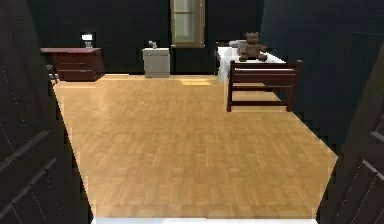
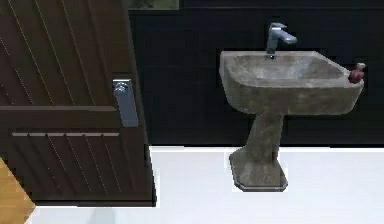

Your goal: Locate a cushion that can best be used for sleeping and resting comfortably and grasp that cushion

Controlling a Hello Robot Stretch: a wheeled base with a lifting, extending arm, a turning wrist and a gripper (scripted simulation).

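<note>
Robot's sitting in a doorway, with a dark door [image 2: 70,100] and a stone sink [image 2: 285,85] right alongside. Ahead is open wood floor [image 1: 180,140], then a bed [image 1: 262,85] at the far right with a teddy bear [image 1: 251,47] on it. The pale lump at its far end looks like the cushion [image 1: 226,50], so it's well ahead and right of the jaws. Can't tell the jaws' state.

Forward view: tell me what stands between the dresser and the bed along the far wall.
In the forward view, a small white cabinet stands between the dark dresser and the bed.
</note>
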